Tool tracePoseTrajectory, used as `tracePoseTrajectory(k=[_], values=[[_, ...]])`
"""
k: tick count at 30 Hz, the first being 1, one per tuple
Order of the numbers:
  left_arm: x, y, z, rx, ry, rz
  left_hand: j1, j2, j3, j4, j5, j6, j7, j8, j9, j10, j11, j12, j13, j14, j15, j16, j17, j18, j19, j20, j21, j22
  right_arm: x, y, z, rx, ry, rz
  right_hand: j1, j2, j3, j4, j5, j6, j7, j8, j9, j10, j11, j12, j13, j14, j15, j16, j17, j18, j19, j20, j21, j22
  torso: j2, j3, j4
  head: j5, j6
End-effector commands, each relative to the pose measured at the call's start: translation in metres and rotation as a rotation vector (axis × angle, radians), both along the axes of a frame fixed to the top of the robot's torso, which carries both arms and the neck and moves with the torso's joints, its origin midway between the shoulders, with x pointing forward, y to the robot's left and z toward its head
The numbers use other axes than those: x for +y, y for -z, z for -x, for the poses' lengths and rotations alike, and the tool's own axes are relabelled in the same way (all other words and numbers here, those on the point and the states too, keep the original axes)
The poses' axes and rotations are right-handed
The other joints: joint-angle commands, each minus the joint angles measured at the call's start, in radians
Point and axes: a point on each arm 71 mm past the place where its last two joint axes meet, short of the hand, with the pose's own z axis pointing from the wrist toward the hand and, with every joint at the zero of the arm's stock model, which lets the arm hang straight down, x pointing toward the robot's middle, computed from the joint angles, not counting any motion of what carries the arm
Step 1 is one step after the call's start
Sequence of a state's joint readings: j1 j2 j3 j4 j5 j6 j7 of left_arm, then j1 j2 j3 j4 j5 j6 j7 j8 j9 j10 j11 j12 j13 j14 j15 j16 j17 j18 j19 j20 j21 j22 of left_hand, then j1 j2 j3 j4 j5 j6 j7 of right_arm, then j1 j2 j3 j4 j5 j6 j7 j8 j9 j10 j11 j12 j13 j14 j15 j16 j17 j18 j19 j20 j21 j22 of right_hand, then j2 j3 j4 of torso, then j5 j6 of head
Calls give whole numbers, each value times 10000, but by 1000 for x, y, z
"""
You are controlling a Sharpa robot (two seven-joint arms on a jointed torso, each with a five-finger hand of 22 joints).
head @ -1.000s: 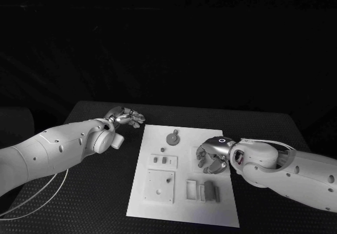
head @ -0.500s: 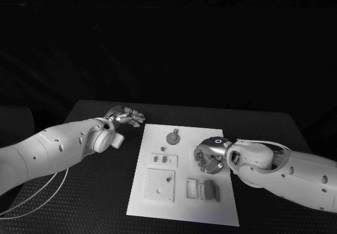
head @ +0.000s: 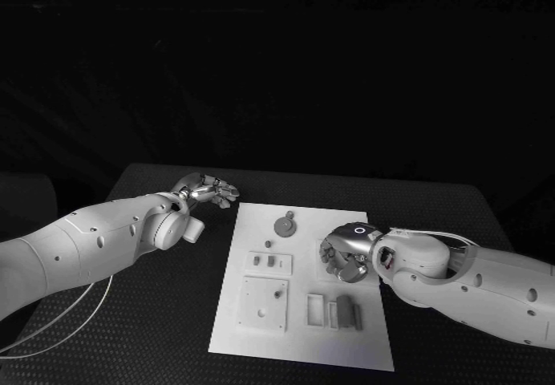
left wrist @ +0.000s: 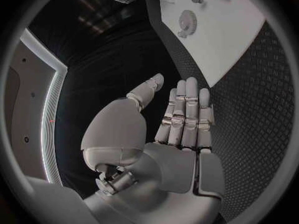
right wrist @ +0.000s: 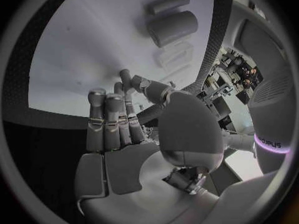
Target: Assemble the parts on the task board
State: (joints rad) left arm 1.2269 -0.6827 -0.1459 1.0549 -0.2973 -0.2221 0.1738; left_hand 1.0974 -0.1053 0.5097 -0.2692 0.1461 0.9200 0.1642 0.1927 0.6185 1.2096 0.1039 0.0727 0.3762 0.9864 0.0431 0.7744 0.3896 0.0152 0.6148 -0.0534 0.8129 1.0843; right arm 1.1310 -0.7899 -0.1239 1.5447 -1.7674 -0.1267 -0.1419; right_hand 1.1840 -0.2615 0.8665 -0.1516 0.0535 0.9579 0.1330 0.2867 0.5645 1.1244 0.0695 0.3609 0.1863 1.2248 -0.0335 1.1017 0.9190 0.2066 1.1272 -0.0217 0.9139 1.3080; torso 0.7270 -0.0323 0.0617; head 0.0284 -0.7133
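The right hand (head: 346, 258) hangs over the right side of the white rectangular task board (head: 303, 341), just above and beyond the upright grey block part (head: 346, 311) that stands beside 2 pale slot frames (head: 316, 310) near the board's near edge. In my judgement the step in hand is carrying a small held part over that side of the board. To do it well the hand should come down squarely over the part's place, with thumb and fingers kept on opposite faces until they open, so the part does not tip or slide on the smooth plate. Go slowly on the last stretch, since the block stands close to the slot frames and a sweeping finger could knock it over.

In the right wrist view the right hand's fingers (right wrist: 107, 119) lie side by side, nearly straight, with the thumb bent across in front of them; a small grey cylindrical part sits between the thumb and index fingertips, so the hand holds a part. Beyond its fingertips there lie a grey rounded block (right wrist: 172, 28) and a smaller grey cylinder (right wrist: 167, 4) on the board. I cannot tell whether the fingertips touch the board.

The left hand (head: 209, 192) rests off the board over the black textured tabletop (head: 139, 321), beyond the board's far left corner. In the left wrist view its fingers (left wrist: 186, 115) are straight and together, thumb apart, holding nothing. The grey round gear-like part (head: 285, 228) lies on the board to the inner side of that hand
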Motion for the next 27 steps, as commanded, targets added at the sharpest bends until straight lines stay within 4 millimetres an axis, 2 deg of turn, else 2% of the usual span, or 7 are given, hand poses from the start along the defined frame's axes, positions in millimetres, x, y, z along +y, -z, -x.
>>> tracePoseTrajectory(k=[1,6,10,16,27], values=[[-3,0,1,19,182,61,-85,38,-56,12,-20,-95,8,49,-18,-77,6,-42,-17,54,11,-58,23,-23,33,-10,-57,17,0,-1,-1,-309,-6,37,112,20,164,0,-51,154,-20,83,28,103,-16,62,-1,-9,-103,-16,-15,552,28,-29,34,95,0,0,0,6,-14],[-2,0,1,11,165,56,-88,38,-57,16,-23,-98,10,49,-20,-83,9,-43,-19,65,8,-55,33,-23,38,-11,-58,20,2,-2,0,-326,-81,-23,147,134,294,-5,-52,366,-75,190,68,271,-76,184,18,20,-159,-13,-24,552,55,-24,57,109,3,3,-4,5,-22],[-3,0,1,9,181,63,-86,39,-56,16,-23,-99,10,50,-21,-85,9,-43,-19,69,6,-55,37,-22,40,-12,-59,21,2,-2,0,-486,-96,82,160,261,349,-60,-52,653,-186,337,134,565,-201,379,81,98,-278,5,-31,552,112,-34,96,123,3,-1,1,4,-26],[-1,0,1,7,157,54,-87,40,-57,18,-24,-100,10,51,-21,-87,10,-43,-19,72,5,-55,40,-22,42,-13,-59,22,1,-2,0,-595,-74,247,238,298,436,-124,-52,872,-282,452,202,787,-304,520,145,173,-378,4,-46,552,183,-56,129,124,0,-3,1,-11,-36],[-1,0,1,0,154,55,-100,40,-61,29,-26,-104,12,53,-24,-94,14,-44,-21,81,2,-55,53,-22,50,-14,-61,25,5,-5,4,-849,-253,13,268,527,237,-28,-53,985,-338,526,311,941,-384,621,196,303,-458,-19,-75,552,321,-99,173,110,7,9,-3,-7,-33]])
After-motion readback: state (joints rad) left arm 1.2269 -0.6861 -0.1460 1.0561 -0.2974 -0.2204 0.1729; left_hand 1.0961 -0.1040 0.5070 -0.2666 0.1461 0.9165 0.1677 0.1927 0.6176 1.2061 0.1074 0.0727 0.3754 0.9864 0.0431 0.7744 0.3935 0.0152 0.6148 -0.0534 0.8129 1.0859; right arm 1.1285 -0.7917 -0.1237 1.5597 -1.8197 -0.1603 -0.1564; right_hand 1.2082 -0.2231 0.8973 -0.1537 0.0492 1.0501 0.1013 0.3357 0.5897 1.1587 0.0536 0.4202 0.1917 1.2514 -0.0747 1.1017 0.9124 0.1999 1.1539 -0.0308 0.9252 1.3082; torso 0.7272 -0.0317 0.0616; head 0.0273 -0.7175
